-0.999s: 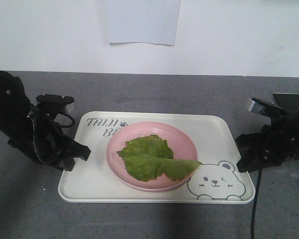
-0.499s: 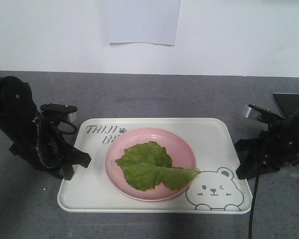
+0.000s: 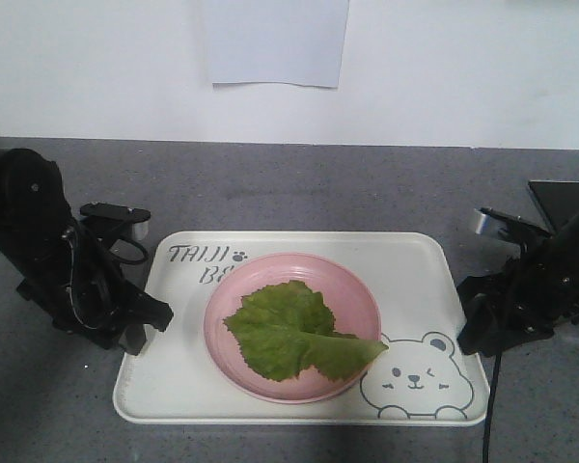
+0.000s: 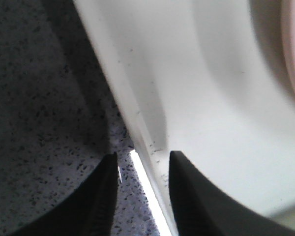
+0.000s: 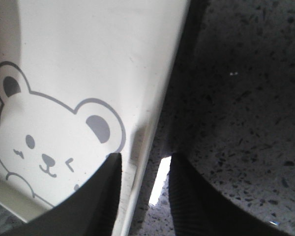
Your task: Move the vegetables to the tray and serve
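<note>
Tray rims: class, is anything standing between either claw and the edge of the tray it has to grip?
Nothing visible. The left claw straddles the tray rim, and the right claw straddles the opposite rim. The lettuce leaf lies on the pink plate, away from both.

Two black arms; dark ribbed fingers (image 5: 196, 206); black cable (image 3: 490, 405).

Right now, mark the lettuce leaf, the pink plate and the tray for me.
lettuce leaf (image 3: 288, 333), front view, on the middle of the leaf.
pink plate (image 3: 350, 282), front view, on its bare far-right rim.
tray (image 3: 405, 270), front view, on bare floor above the bear.
</note>
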You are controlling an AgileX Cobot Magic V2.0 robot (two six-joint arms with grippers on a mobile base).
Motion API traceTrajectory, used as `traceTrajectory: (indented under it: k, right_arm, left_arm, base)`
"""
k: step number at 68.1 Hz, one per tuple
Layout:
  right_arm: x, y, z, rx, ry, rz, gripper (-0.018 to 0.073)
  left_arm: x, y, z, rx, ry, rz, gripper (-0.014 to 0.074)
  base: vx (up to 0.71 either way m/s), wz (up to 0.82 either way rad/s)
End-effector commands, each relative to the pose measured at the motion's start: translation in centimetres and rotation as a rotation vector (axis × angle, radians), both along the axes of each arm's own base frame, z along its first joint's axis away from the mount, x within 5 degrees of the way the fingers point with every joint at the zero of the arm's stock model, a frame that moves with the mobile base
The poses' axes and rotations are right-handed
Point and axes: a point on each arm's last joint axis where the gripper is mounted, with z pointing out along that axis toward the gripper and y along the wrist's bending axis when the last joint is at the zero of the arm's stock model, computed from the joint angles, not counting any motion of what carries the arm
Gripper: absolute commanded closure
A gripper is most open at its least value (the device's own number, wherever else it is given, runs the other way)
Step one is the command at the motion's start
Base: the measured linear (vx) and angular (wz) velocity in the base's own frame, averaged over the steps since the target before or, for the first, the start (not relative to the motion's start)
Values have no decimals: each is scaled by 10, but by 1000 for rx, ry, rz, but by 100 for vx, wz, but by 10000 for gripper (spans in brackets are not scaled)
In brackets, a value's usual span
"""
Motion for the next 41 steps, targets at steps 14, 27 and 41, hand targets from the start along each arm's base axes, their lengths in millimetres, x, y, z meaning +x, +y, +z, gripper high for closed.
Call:
traceTrajectory:
  k: [14,27,41]
  right_arm:
    - [-14,3,45,27,-93,18,286]
    - [-31,5,78,15,-207,12,313]
    - [-62,10,117,-4,-351,-17,342]
  left_arm:
    - [-16,3,54,-58,-187,-42,273]
    - [-32,9,91,-95,-359,-66,273]
    - [-55,17,123,-121,-495,-67,273]
  base:
    - [0,0]
    - [0,0]
    - [0,0]
